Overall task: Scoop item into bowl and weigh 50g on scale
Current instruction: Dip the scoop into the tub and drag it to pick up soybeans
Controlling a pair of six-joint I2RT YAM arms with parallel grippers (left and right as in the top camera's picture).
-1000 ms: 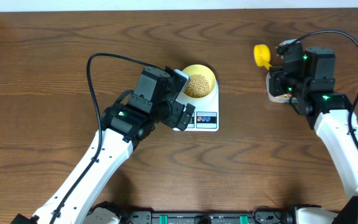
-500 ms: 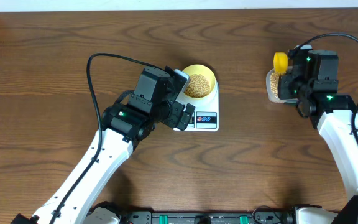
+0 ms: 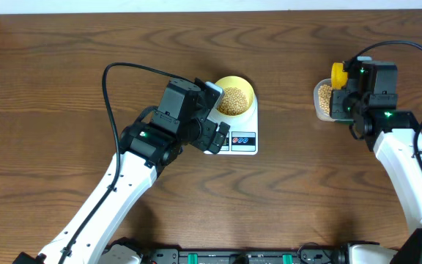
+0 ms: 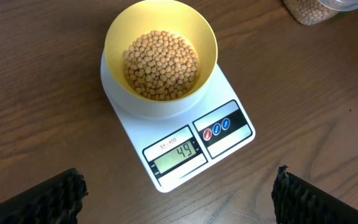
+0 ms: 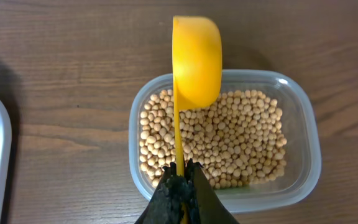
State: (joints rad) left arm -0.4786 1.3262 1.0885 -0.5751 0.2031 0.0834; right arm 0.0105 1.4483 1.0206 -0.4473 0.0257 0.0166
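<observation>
Swung over the clear, bean-filled rectangular tub (image 5: 304, 155) near the wooden table's (image 3: 50, 73) right edge, the glossy yellow scoop (image 5: 196, 59) hangs pinched by its thin handle in the right gripper (image 5: 182, 186). Round tan beans (image 4: 160, 65) fill the smooth yellow bowl (image 4: 117, 31) on the white scale (image 4: 135, 118) mid-table. The left gripper (image 4: 179, 190) gapes wide.

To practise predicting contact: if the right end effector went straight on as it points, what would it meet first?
Probably the soybeans in the clear plastic tub, its yellow scoop touching them first; depth is unclear.
</observation>
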